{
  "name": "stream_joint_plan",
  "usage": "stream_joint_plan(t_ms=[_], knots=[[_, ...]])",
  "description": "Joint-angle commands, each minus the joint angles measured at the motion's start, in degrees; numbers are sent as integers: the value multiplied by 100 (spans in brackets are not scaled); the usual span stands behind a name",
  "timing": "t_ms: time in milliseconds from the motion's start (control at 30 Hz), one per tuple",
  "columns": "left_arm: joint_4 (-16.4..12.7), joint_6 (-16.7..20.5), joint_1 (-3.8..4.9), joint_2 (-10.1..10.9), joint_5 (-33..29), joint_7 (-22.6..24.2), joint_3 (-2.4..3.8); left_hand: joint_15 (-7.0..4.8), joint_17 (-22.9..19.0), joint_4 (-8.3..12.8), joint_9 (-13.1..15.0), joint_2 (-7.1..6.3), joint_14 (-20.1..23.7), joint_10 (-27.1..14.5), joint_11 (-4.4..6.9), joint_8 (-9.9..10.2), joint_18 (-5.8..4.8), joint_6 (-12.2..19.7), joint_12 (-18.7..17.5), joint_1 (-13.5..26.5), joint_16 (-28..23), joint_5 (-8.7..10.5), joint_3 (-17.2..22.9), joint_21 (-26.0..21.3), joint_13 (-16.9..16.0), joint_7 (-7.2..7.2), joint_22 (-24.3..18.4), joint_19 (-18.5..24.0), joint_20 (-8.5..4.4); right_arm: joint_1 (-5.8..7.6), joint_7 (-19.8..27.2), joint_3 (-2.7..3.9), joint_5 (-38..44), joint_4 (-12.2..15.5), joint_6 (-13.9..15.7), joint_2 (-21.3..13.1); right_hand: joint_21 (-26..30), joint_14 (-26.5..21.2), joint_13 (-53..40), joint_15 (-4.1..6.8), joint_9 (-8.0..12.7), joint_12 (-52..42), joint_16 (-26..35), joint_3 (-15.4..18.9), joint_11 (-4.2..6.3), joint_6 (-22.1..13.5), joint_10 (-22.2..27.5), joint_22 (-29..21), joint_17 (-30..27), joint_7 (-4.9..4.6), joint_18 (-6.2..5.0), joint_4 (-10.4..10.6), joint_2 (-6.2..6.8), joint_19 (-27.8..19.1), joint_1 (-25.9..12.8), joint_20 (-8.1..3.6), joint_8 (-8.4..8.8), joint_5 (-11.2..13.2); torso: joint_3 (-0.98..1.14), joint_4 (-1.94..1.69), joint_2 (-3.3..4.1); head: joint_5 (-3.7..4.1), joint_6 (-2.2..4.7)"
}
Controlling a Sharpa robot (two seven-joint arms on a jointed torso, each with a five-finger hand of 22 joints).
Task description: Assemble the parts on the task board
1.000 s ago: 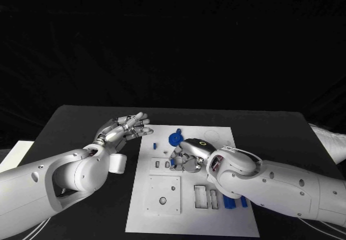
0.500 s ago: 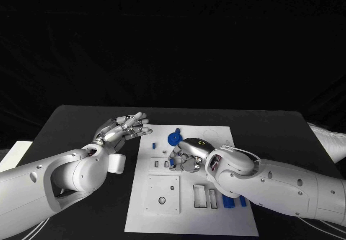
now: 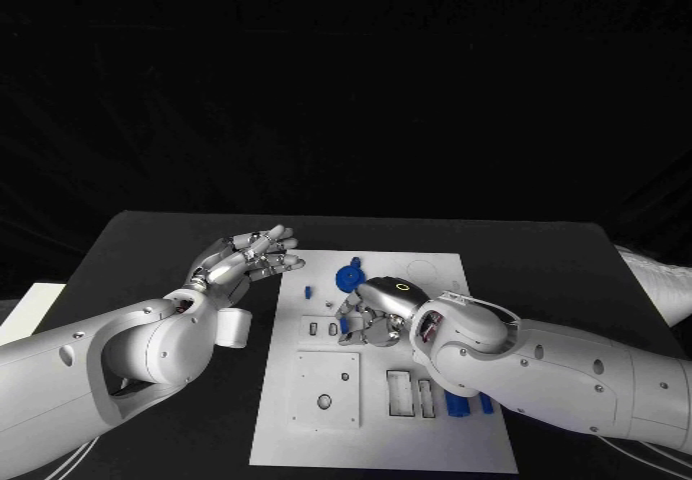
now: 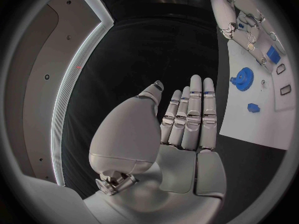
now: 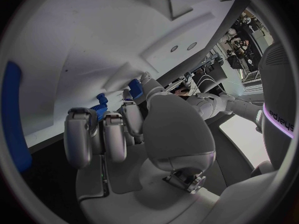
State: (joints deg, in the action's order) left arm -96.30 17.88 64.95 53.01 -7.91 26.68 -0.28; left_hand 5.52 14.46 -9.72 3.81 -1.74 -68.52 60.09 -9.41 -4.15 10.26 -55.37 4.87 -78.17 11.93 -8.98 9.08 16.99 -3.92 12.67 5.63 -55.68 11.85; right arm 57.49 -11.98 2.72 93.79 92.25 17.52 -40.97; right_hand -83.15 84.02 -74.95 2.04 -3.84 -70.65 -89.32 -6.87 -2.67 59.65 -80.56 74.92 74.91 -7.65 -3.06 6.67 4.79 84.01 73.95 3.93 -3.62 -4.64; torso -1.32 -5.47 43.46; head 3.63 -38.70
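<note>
Head view: the task board (image 3: 378, 440) lies on the middle of the black table (image 3: 159, 240). The left hand (image 3: 245, 259) hovers beside its left edge.
Left wrist view: the left hand (image 4: 187, 119) holds nothing, fingers straight and side by side; a blue gear (image 4: 241, 77) lies on the board.
Right wrist view: the right hand (image 5: 124, 129) is curled above the board, fingertips at a small blue part (image 5: 99, 107); whether it pinches it, I cannot tell.

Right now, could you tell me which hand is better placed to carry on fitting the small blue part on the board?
The right hand: it is above the task board, fingers at a small blue part. The left hand hovers off the board's edge, open and empty.
</note>
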Motion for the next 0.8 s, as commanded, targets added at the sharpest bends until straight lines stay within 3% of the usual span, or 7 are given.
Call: stream_joint_plan(t_ms=[33, 233, 433, 533, 633, 733, 800], knots=[[-14, -65, 2, -5, -5, 46, 3, 33, 9, 33, -2, 59, 7, -10, -1, 32, 25, 19, -25, 9, -19, 31, -4, -35, 0, 21, -8, 8, 41, -50, -227, -44, 67, -51, -121, -10, 39, 555, -177, -47, 7, 34, 28, 26, -4, -55, 27, 16, 1325, 1, 2, 47, 54, 46, -31, 29, -22, 28, 0, 2, 2, -3, 1], [-7, -74, 2, -6, -5, 34, 3, 33, 9, 33, -2, 59, 7, -10, -1, 32, 25, 19, -25, 9, -19, 31, -4, -35, 0, 21, -8, 8, 41, -54, 69, -43, -30, 2, 582, -25, 43, 553, -167, -49, 5, 26, 33, 86, -5, -75, 25, 9, 1316, 2, 1, 138, 78, 44, -85, 32, -31, 13, 4, -2, 1, 1, 5], [31, -82, 2, -14, -5, -32, 1, 6, 50, 46, 2, 61, -81, 29, 19, 22, 34, -9, -20, 19, 16, 31, -2, -9, -6, 1, -4, -50, 25, -61, 999, -27, -615, 140, 1279, -128, 51, 555, -129, -52, 9, 63, 29, 109, -10, -119, 53, -5, 1325, -7, -2, 173, 95, 40, -47, 34, -23, -90, 13, -4, -5, -16, 10], [66, -69, 2, -20, 48, -118, -2, -68, 168, 64, 6, 65, -327, 116, 73, 9, 37, -75, -11, 38, 169, 30, 5, 99, -12, -34, 33, -242, -48, -46, 1559, 5, -1121, 238, 1382, -242, 70, 550, -129, -78, 20, 53, 40, 153, -46, -291, 66, -35, 1307, -50, -6, 207, 106, 25, -14, 52, 5, -215, 9, 6, -14, -28, 17], [117, -67, 2, -37, 204, -293, -4, -218, 464, 67, 11, 53, -874, 379, 190, -9, 42, -187, 71, 80, 659, 31, 5, 382, -51, -103, 157, -663, -216, -3, 1938, 54, -1573, 404, 1454, -416, 81, 551, -117, -91, 12, 61, 38, 179, -58, -325, 83, -52, 1311, -62, -10, 229, 72, 16, 13, 67, -9, -320, 8, 8, -16, -33, 37], [182, -88, 2, -63, 521, -522, -6, -338, 767, 83, 8, 16, -1141, 746, 295, -1, 32, -234, 214, 71, 1129, 27, 45, 603, -127, -186, 266, -912, -327, 51, 2098, 108, -1920, 633, 1430, -663, 86, 557, -100, -95, 5, 82, 25, 201, -61, -325, 104, -58, 1337, -62, -12, 236, 56, 12, 32, 73, -23, -403, 21, -3, -32, -42, 35], [236, -99, 2, -85, 810, -745, -7, -439, 1180, 68, 10, -39, -1282, 1025, 394, 2, 23, -293, 330, 84, 1734, 29, 115, 866, -206, -265, 407, -1139, -436, 156, 2175, 132, -2271, 781, 1368, -870, 88, 558, -89, -97, 2, 93, 23, 233, -61, -323, 114, -62, 1341, -61, -13, 247, 68, 10, 24, 76, -28, -436, 35, 3, -53, -50, 29]])
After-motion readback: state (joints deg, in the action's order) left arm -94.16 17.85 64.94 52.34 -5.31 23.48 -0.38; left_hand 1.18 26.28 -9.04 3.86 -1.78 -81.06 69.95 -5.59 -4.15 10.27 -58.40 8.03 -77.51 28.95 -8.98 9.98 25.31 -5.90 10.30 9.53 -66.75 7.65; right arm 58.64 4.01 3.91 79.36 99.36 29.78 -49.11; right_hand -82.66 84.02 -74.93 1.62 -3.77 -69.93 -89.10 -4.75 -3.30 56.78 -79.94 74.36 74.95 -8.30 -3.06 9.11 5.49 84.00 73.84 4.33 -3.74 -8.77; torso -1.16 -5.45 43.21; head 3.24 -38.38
